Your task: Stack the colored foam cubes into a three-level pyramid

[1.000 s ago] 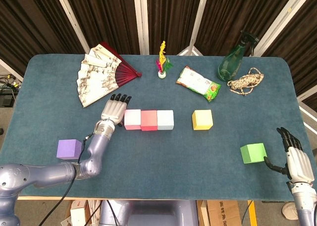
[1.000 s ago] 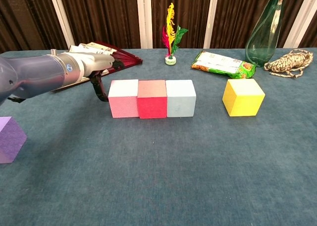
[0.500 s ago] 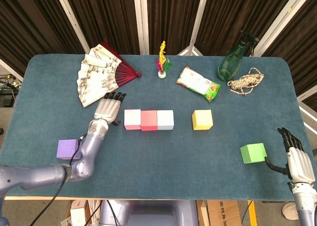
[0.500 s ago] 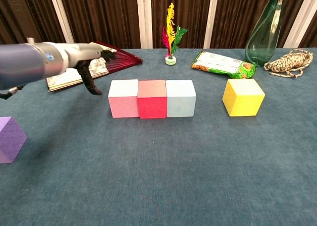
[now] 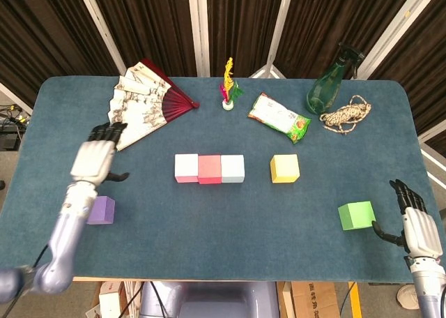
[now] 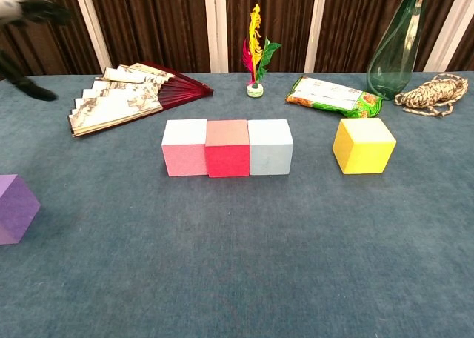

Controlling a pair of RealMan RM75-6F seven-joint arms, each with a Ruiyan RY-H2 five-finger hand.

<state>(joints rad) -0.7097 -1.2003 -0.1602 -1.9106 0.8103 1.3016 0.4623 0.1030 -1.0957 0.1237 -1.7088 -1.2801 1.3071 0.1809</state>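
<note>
Three cubes in a row, none stacked

Three cubes — pink cube, red cube, pale blue cube — touch side by side mid-worktop. Yellow cube stands just right of them, green cube near the right hand, purple cube under the left arm. Left hand hangs above the worktop, fingers spread, holding nothing; right hand likewise apart and empty.

Pink cube, red cube and pale blue cube sat touching in one row. Yellow cube lay just right of that row, green cube well right and nearer you, purple cube well left. Your left hand hovered empty, fingers spread, above the purple cube; your right hand was open beside the green one.
</note>
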